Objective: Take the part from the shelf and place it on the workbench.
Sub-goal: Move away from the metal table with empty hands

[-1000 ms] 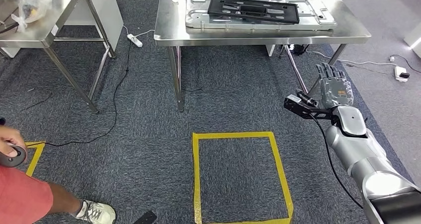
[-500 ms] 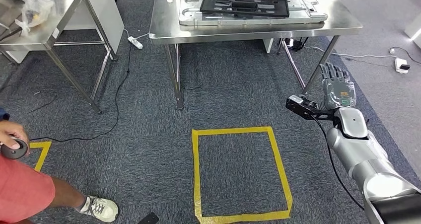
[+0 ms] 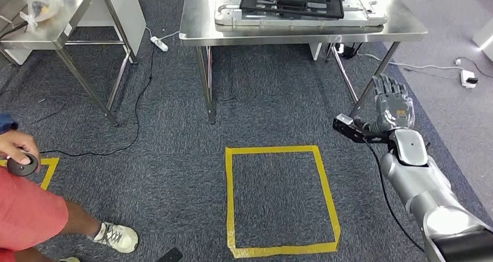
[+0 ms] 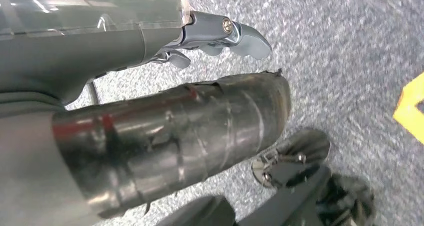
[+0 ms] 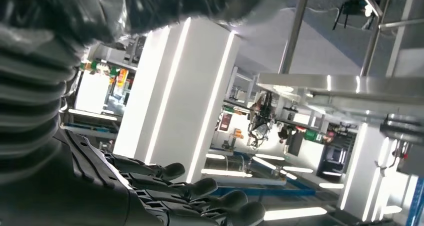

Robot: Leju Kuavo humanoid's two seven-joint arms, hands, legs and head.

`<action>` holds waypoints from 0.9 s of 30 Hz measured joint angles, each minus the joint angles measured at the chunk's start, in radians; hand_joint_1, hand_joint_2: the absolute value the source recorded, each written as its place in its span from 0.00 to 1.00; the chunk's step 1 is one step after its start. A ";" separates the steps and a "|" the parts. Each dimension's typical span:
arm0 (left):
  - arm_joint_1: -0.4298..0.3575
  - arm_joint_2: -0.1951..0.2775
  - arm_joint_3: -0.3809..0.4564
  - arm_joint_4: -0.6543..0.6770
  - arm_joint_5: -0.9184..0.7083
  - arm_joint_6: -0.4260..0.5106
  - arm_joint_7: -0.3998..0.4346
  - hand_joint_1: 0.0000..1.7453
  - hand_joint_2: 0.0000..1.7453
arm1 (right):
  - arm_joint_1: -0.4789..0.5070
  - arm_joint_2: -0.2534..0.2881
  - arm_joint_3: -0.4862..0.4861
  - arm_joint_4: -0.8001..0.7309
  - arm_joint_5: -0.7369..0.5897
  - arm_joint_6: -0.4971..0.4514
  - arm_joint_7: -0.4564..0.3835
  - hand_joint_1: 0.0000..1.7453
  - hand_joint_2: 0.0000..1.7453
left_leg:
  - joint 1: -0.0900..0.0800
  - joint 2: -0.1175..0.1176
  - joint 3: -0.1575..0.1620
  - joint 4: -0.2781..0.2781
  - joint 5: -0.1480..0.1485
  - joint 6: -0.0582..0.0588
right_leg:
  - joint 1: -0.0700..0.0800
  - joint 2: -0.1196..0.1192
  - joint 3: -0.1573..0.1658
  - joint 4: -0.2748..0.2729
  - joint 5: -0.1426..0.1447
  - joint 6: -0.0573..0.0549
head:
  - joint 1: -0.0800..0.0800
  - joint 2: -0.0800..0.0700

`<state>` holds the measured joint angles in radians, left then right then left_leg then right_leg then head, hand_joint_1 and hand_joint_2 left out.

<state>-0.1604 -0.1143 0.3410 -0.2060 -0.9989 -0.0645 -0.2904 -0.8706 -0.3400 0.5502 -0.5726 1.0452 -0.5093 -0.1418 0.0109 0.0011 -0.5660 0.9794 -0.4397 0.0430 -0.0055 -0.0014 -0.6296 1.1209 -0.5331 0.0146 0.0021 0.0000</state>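
the right hand (image 3: 390,106) is raised over grey carpet (image 3: 174,175), fingers spread and holding nothing, beside a leg of the steel workbench (image 3: 302,36). in the right wrist view the dark fingers (image 5: 200,191) lie slightly apart, reaching toward a bright hall. the black part (image 3: 290,3) lies flat on a grey metal plate (image 3: 372,19) on the workbench, well apart from the hand. the left hand (image 4: 150,30) hangs close above the carpet; its state cannot be told. a square of yellow tape (image 3: 281,199) marks the floor before the workbench. a second steel table (image 3: 58,35) stands to the left, with a clear bag (image 3: 39,5) on it. a person in red shorts (image 3: 26,212) stands at the left edge, hand (image 3: 17,149) on a dark round object (image 3: 23,166). a white power strip (image 3: 158,43) lies between the tables.
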 joint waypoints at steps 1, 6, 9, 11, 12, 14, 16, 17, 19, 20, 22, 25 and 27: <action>0.000 0.000 0.000 0.000 -0.001 0.000 0.000 0.00 0.00 | 0.003 0.000 -0.001 0.000 0.000 -0.001 -0.002 0.00 0.00 | 0.000 0.000 -0.002 0.000 0.001 0.002 | -0.004 0.000 -0.032 0.068 -0.031 0.005 | 0.000 0.000; 0.002 -0.001 -0.001 0.000 -0.004 -0.001 -0.002 0.00 0.00 | 0.013 -0.001 -0.005 -0.002 0.003 -0.002 -0.005 0.00 0.00 | 0.006 -0.001 -0.009 0.020 -0.006 -0.009 | -0.028 -0.001 -0.019 0.035 0.034 0.028 | 0.000 0.000; -0.001 -0.001 -0.001 0.000 -0.004 -0.001 -0.002 0.00 0.00 | 0.011 -0.002 -0.009 -0.003 0.000 -0.002 -0.004 0.00 0.00 | 0.005 -0.002 -0.020 0.036 -0.013 -0.026 | -0.023 0.000 0.036 -0.090 0.069 0.025 | 0.000 0.000; -0.001 -0.001 -0.001 0.000 -0.005 -0.001 -0.003 0.00 0.00 | 0.012 -0.002 -0.015 -0.003 -0.002 -0.002 -0.002 0.00 0.00 | 0.004 -0.001 -0.024 0.035 -0.010 -0.037 | -0.019 0.002 0.031 -0.091 0.069 0.012 | -0.001 0.000; -0.001 0.000 -0.001 0.000 -0.006 -0.001 -0.004 0.00 0.00 | 0.013 -0.001 -0.019 -0.004 -0.002 -0.002 -0.001 0.00 0.00 | 0.005 -0.001 -0.026 0.038 -0.013 -0.042 | -0.020 0.003 0.031 -0.093 0.072 0.005 | -0.001 0.000; -0.001 0.000 -0.001 0.000 -0.006 -0.002 -0.005 0.00 0.00 | 0.012 -0.001 -0.024 -0.005 -0.002 -0.003 0.003 0.00 0.00 | 0.007 -0.001 -0.048 0.087 -0.050 -0.050 | -0.022 0.003 0.030 -0.099 0.078 -0.010 | -0.002 0.000; 0.000 0.000 -0.001 0.000 -0.007 -0.002 -0.006 0.00 0.00 | 0.012 0.000 -0.026 -0.006 -0.002 -0.003 0.005 0.00 0.00 | 0.008 -0.001 -0.103 0.213 -0.117 -0.053 | -0.019 0.003 0.028 -0.100 0.081 -0.020 | -0.002 0.000; 0.001 0.000 -0.001 0.000 -0.007 -0.002 -0.006 0.00 0.00 | 0.013 0.000 -0.027 -0.006 -0.002 -0.002 0.005 0.00 0.00 | 0.008 -0.001 -0.132 0.278 -0.143 -0.054 | -0.017 0.005 0.026 -0.099 0.082 -0.022 | -0.002 0.000; 0.003 0.000 -0.002 0.000 -0.007 -0.003 -0.006 0.00 0.00 | 0.014 0.001 -0.027 -0.006 -0.002 -0.002 0.005 0.00 0.00 | 0.008 -0.002 -0.150 0.321 -0.143 -0.052 | -0.013 0.013 0.023 -0.096 0.082 -0.023 | -0.002 0.000; 0.003 0.000 -0.002 0.000 -0.007 -0.003 -0.006 0.00 0.00 | 0.014 0.001 -0.028 -0.006 -0.002 -0.002 0.005 0.00 0.00 | 0.008 -0.004 -0.130 0.283 -0.116 -0.048 | -0.011 0.019 0.022 -0.095 0.082 -0.023 | -0.002 0.000; 0.003 0.001 -0.002 0.000 -0.007 -0.003 -0.006 0.00 0.00 | 0.013 0.003 -0.030 -0.006 -0.002 -0.003 0.007 0.00 0.00 | 0.008 -0.029 -0.062 0.150 -0.053 -0.037 | -0.008 0.032 0.021 -0.091 0.082 -0.021 | -0.002 0.000; 0.006 0.005 -0.002 0.000 -0.008 -0.004 -0.010 0.00 0.00 | 0.012 0.007 -0.034 -0.006 -0.001 -0.003 0.008 0.00 0.00 | 0.005 -0.057 -0.016 0.049 -0.032 -0.029 | -0.009 0.053 0.009 -0.090 0.089 -0.007 | -0.002 0.000; 0.007 0.004 -0.003 0.000 -0.007 -0.005 -0.016 0.00 0.00 | 0.015 0.008 -0.039 -0.006 0.000 -0.003 0.008 0.00 0.00 | 0.004 -0.038 -0.014 0.039 -0.026 -0.021 | -0.014 0.067 0.003 -0.094 0.095 0.007 | -0.002 0.000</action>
<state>-0.1538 -0.1103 0.3382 -0.2060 -1.0063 -0.0699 -0.3061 -0.8559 -0.3325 0.5116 -0.5782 1.0449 -0.5127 -0.1342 0.0149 -0.0366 -0.5802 1.0179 -0.4653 0.0217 -0.0198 0.0653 -0.6264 1.0271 -0.4377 0.0217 0.0002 0.0000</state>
